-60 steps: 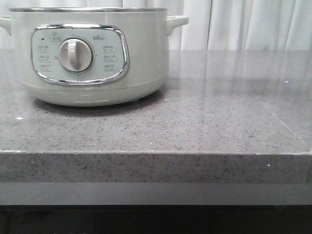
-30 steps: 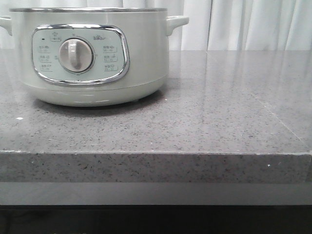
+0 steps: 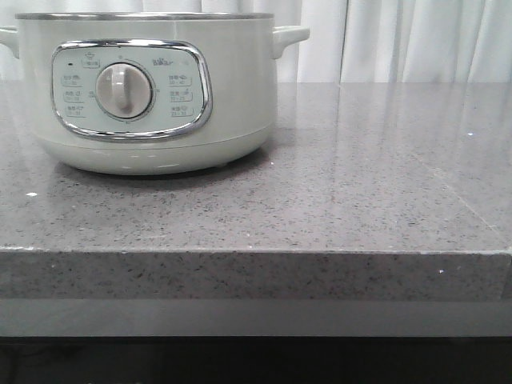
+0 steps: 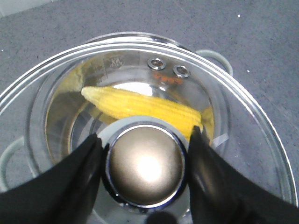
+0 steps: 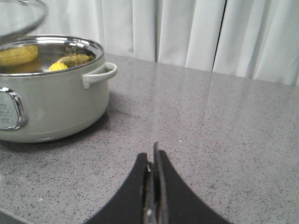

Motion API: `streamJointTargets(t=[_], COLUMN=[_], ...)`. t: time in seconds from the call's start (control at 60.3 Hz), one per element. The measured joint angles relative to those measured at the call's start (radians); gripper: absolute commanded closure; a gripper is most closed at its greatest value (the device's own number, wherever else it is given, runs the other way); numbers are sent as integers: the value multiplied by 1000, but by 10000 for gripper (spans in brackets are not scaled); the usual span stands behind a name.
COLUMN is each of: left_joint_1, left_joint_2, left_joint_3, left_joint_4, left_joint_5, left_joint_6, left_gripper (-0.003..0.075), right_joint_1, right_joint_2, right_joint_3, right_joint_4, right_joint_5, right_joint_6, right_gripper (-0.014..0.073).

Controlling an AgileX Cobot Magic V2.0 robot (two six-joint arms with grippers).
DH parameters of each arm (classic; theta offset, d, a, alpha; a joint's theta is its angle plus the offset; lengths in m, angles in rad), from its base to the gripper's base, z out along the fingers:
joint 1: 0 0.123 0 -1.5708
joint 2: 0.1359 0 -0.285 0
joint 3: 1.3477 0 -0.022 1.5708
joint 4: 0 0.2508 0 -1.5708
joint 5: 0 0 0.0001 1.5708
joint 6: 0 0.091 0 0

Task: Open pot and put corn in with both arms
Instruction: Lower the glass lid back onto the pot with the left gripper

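Left tool point(image 4: 145, 161) clamps the lid knob point(image 4: 145, 164), holding the glass lid point(image 4: 243, 121) above the pot point(image 3: 152, 88). Through the glass, the corn point(image 4: 140, 106) lies inside the pot. Right tool point(image 5: 153, 186) is pressed closed, empty, low over the grey surface point(image 5: 224, 130) beside the pot.

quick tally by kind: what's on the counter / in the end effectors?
Pot: 1
Glass lid, held above the pot, left end effector on its knob: 1
Corn, inside the pot: 1
Total: 3
Right end effector: shut, holding nothing.
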Motion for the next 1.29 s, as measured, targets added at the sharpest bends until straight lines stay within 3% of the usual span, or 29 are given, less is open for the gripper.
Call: streamJointTargets(t=[0.199,0.381,1.293], left_joint_1=[0,0,8], left_joint_2=[214,328,359], left_joint_3=[-174,-235,-239], left_joint_4=[0,-10,-38], left_joint_5=[-11,-15,-1], left_joint_6=[0,0,-17], left_gripper=[552,552,552], right_joint_1=[0,0,0], right_joint_2=[-6,-6,-6], right_joint_3=[1,1,1], right_joint_4=[0,-2,-6], right_joint_5=[2,2,2], right_joint_6=[0,0,0], right_gripper=[662,662,662])
